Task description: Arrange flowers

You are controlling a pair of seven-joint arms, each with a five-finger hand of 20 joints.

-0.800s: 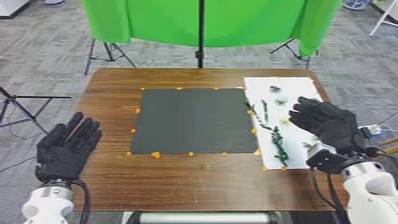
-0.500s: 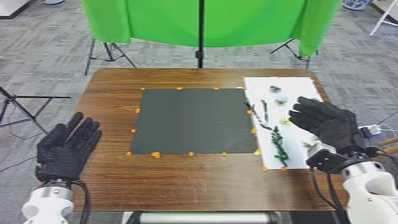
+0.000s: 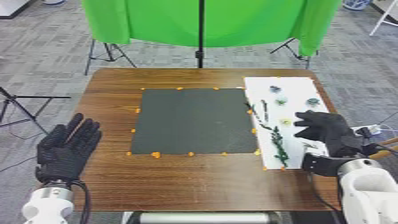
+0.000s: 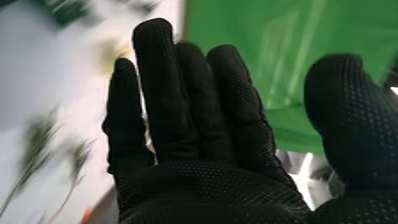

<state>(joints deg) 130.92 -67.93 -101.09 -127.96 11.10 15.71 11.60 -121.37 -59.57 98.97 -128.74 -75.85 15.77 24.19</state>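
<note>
My left hand (image 3: pixel 67 147) lies over the table's left edge, fingers straight. My right hand (image 3: pixel 327 131) is above the right part of the white sheet (image 3: pixel 298 87), holding nothing. In the right wrist view the right hand (image 4: pixel 204 170) has straight fingers, with the thumb apart. On the sheet lie small flower heads: a dark one (image 3: pixel 275 89), a pale green one (image 3: pixel 281 101), a bluish one (image 3: pixel 313 102) and a yellowish one (image 3: pixel 286 121). Green leafy stems (image 3: pixel 279 145) run along the sheet's left part. Thin sprigs (image 4: pixel 34 145) lie on white in the right wrist view.
A dark square mat (image 3: pixel 193 121) with orange tape bits around its edges is at the middle of the brown table (image 3: pixel 178 185), left of the sheet. Behind the table stand a green backdrop (image 3: pixel 209 22) and its black stand.
My right hand has turned and moved down a little, uncovering the bluish flower head at the sheet's right. The left hand has kept still.
</note>
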